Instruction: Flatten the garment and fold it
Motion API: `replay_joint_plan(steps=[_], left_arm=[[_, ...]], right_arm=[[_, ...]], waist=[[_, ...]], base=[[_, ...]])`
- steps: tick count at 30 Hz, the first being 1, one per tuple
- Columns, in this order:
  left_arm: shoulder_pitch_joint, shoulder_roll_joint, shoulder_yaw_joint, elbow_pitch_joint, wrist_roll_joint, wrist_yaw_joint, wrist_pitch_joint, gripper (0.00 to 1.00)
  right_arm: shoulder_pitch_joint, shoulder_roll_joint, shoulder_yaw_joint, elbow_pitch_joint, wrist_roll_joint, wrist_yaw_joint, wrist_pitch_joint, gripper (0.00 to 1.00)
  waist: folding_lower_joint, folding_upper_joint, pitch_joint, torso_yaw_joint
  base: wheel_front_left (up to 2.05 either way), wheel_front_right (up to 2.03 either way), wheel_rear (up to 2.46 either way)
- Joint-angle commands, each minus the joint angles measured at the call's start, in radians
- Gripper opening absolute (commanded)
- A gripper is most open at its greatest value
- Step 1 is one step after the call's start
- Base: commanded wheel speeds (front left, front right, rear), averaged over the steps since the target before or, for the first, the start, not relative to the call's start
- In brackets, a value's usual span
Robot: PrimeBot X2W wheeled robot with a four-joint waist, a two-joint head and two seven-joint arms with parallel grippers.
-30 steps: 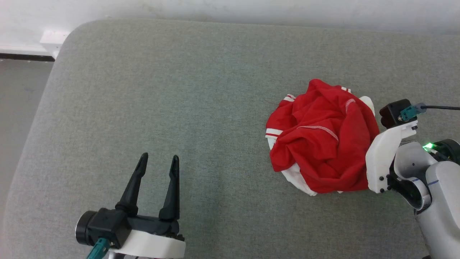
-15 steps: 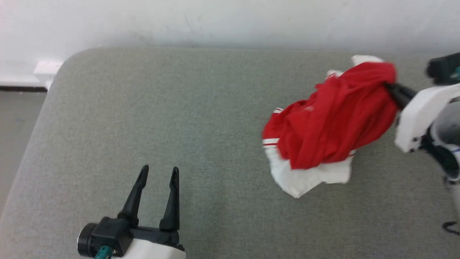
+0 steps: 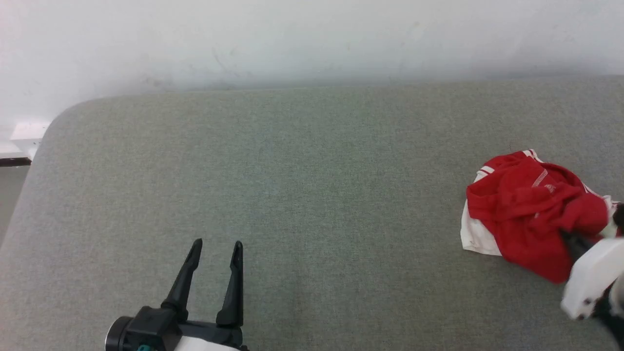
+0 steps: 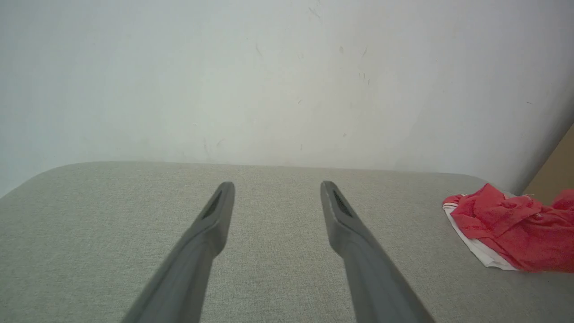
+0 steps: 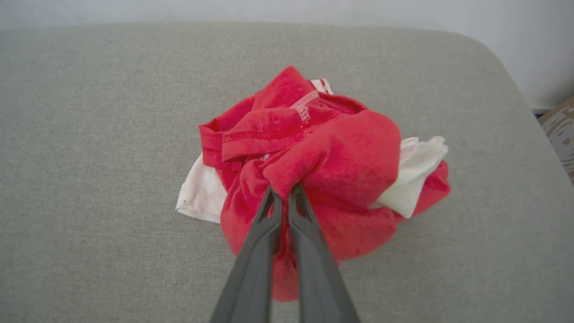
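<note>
1. My right gripper (image 5: 283,192) is pinched tight on the red garment (image 5: 345,161).
2. The garment sits bunched up on the grey cushion (image 3: 292,170), on my right.
3. My left gripper (image 3: 215,242) is spread wide, holding nothing.

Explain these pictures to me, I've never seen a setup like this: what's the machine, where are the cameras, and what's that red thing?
This is a two-armed robot. Each arm ends in a pincer with two long dark fingers. One picture comes from a camera on its head, looking down at a grey pad in front of a white wall. The other two come from cameras on the wrists, each looking along that pincer's own fingers. The left pincer is open and holds nothing, over bare pad. The red thing is a crumpled shirt with white parts, lying near the pad's right end. The right pincer is shut on a bunch of its red cloth.
</note>
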Motion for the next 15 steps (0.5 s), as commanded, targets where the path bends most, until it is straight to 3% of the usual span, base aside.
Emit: replay_joint_plan(steps=[1, 5, 6, 7, 11, 15], left_arm=[[-0.001, -0.002, 0.001, 0.001, 0.012, -0.005, -0.005, 1.0], [-0.016, -0.002, 0.005, 0.003, 0.016, -0.011, -0.005, 1.0], [-0.019, -0.002, 0.006, 0.004, 0.017, -0.013, -0.005, 1.0], [-0.021, -0.002, 0.007, 0.005, 0.018, -0.015, -0.005, 1.0], [-0.025, -0.002, 0.011, 0.007, 0.018, -0.017, -0.005, 1.0], [-0.022, -0.002, 0.016, 0.005, 0.01, -0.012, -0.005, 1.0]], right_arm=[[0.036, 0.043, 0.007, 0.008, 0.006, -0.001, -0.03, 0.0], [0.076, 0.109, 0.044, 0.048, 0.018, -0.001, -0.067, 0.0], [0.076, 0.118, 0.05, 0.054, 0.02, -0.001, -0.076, 0.33], [0.073, 0.123, 0.054, 0.056, 0.02, -0.001, -0.085, 1.0], [0.043, 0.117, 0.058, 0.021, 0.02, -0.001, -0.092, 1.0], [-0.005, 0.114, 0.048, -0.08, 0.08, -0.001, -0.031, 1.0]], waist=[[0.0002, 0.0, 0.011, -0.012], [0.0002, 0.0, 0.021, -0.018], [0.0002, 0.0, 0.023, -0.019], [0.0002, 0.0, 0.025, -0.02], [0.0002, 0.0, 0.028, -0.019], [0.0002, 0.0, 0.032, -0.017]], base=[[0.0, 0.0, 0.0], [0.0, 0.0, 0.0], [0.0, 0.0, 0.0], [0.0, 0.0, 0.0], [0.0, 0.0, 0.0], [0.0, 0.0, 0.0]])
